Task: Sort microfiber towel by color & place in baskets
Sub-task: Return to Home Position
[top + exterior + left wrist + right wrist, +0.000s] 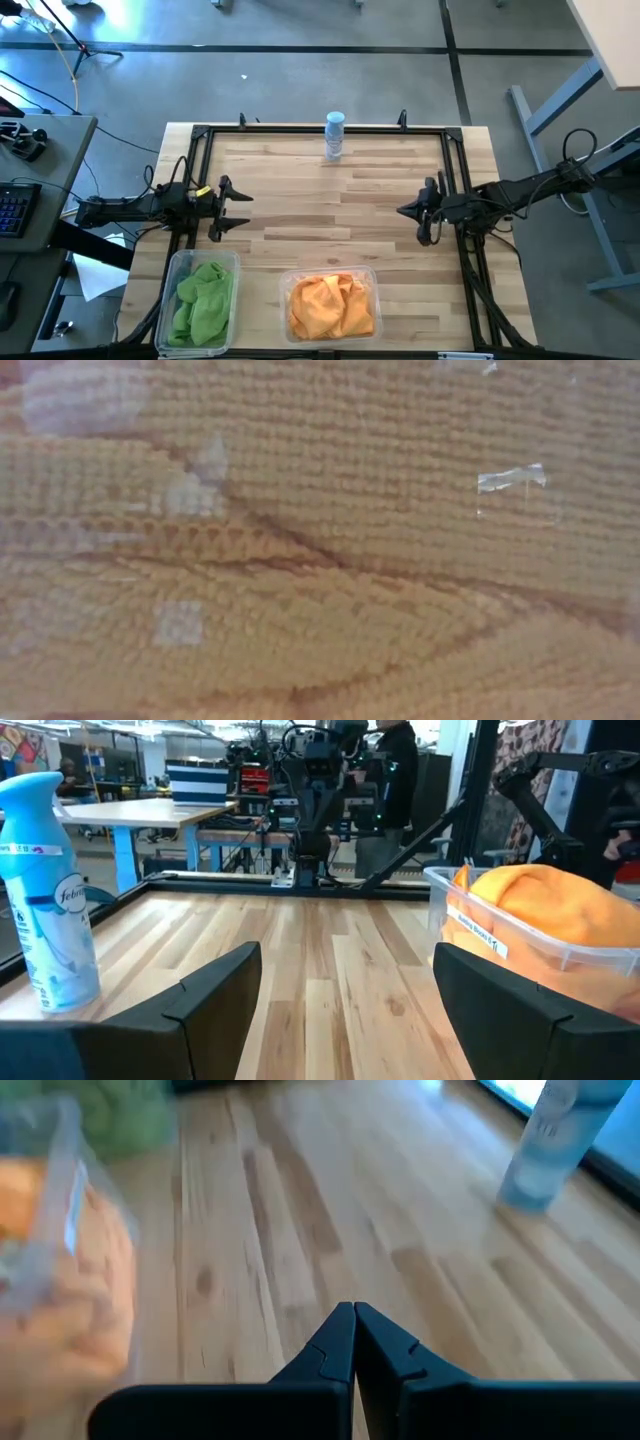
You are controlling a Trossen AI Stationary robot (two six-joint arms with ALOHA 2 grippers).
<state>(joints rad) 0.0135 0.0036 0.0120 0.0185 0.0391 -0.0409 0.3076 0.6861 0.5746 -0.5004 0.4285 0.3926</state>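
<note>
High view first: your wooden table [330,215] fills the middle of the frame. The left arm [130,207] reaches in from the left edge and the right arm [530,190] from the right edge. Both sit at mid-height of the frame, well apart from the bins.

Wider bin [330,270] is at bottom centre, with the orange towels [330,308] piled inside it. In the low view you see only orange cloth [320,560] against a clear wall, filling the whole frame. In the left wrist view the same bin [470,910] is at the right of the frame, and the orange heap [560,905] rises above its rim.

Narrower bin [205,254] is at bottom left, just left of the wider one, with the green towels [203,300] inside. You have no towels loose on the table.

Spray bottle [334,135] stands upright at top centre of the table, near the far edge, and shows big at the left of the left wrist view [45,900].

Grippers:
- left gripper [238,210] – your left wrist view shows it [345,970] with fingers spread wide, holding nothing, bare wood between them.
- right gripper [402,211] – your right wrist view shows it [354,1312] with fingertips pressed together, holding nothing.
</note>
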